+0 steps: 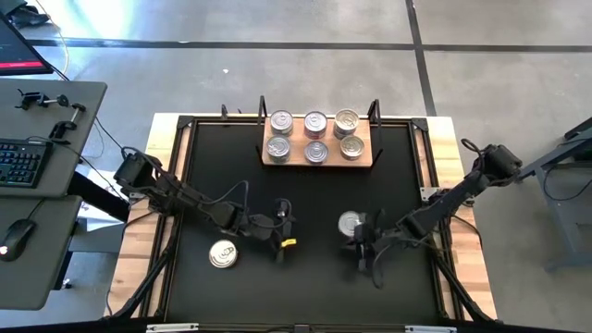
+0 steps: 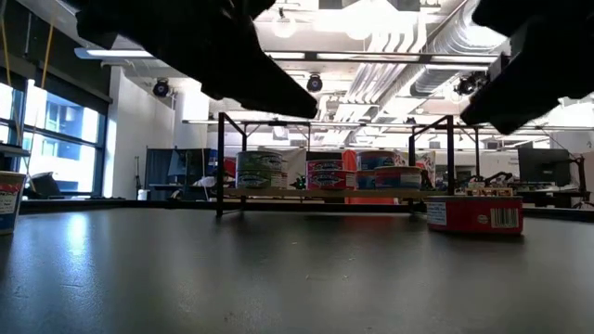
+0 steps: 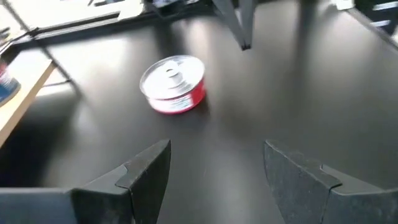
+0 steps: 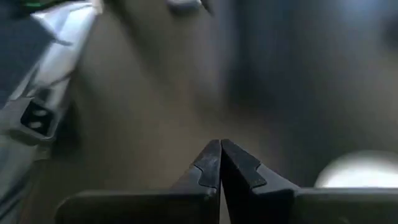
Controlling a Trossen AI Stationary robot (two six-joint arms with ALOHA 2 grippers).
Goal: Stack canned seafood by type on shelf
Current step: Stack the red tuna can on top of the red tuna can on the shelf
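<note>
Tins, some stacked two high, stand in two rows on the light-brown shelf (image 1: 316,153) by the table's far edge, also seen on the shelf (image 2: 325,192) in the low view. A red-sided tin (image 1: 350,223) (image 2: 473,213) (image 3: 174,84) stands on its base on the black tabletop. My right gripper (image 1: 361,245) (image 4: 221,158) is shut just to the near side of it, above the table. My left gripper (image 1: 285,227) (image 3: 217,149) is open, left of that tin, with its fingers pointing toward it. Another tin (image 1: 223,252) stands near the table's near-left part.
The shelf's black posts (image 1: 263,116) rise at its ends. Light wooden borders (image 1: 462,231) frame the black tabletop. A desk with a keyboard (image 1: 20,162) and a mouse stands left of the table. Open tabletop lies between the shelf and both grippers.
</note>
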